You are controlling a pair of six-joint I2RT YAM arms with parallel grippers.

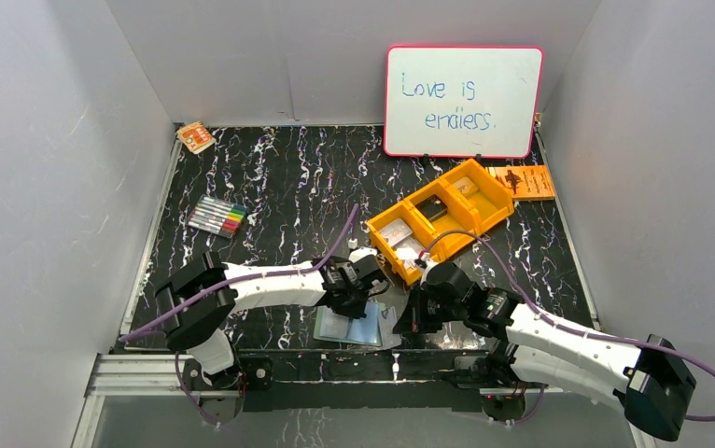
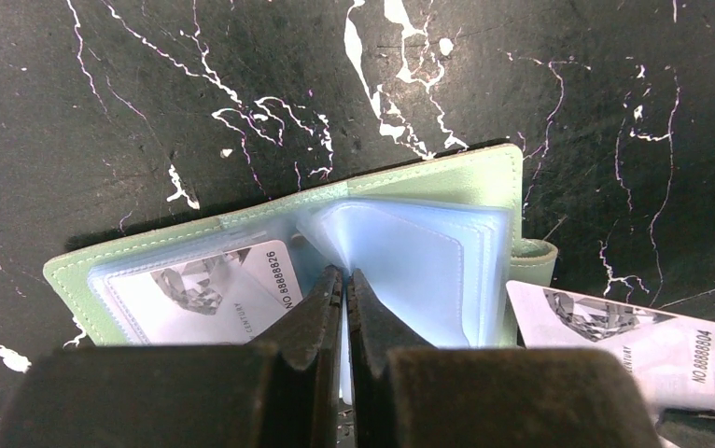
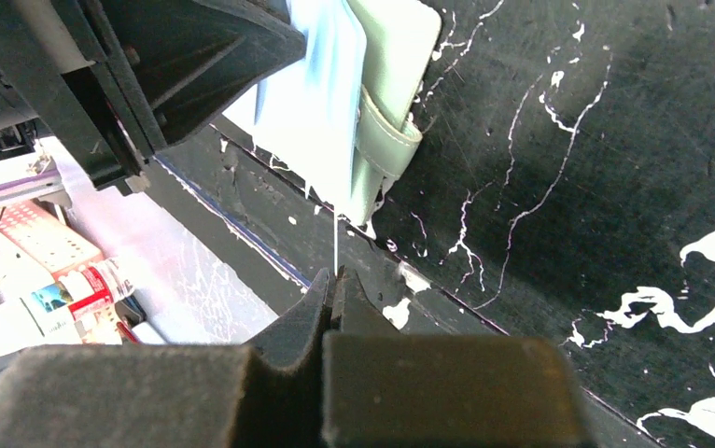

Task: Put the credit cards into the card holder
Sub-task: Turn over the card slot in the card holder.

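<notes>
Nips a clear blue sleeve [image 2: 410,271] of the sage-green folding card holder [image 2: 428,182], open at the near edge of the black marbled table [image 1: 288,187], in the left gripper [image 2: 345,285]; likely keeps a pocket gaping. Pinches a thin grey-white credit card [image 2: 634,350] in the right gripper [image 3: 333,277] just beside the holder, apparently for insertion.

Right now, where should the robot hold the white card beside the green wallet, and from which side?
By its long edge farthest from the card holder, coming from the right. The card is thin and flat, so only an edge pinch works, and that leaves the near edge free to slide in. The right gripper seems to hold it so.
</notes>
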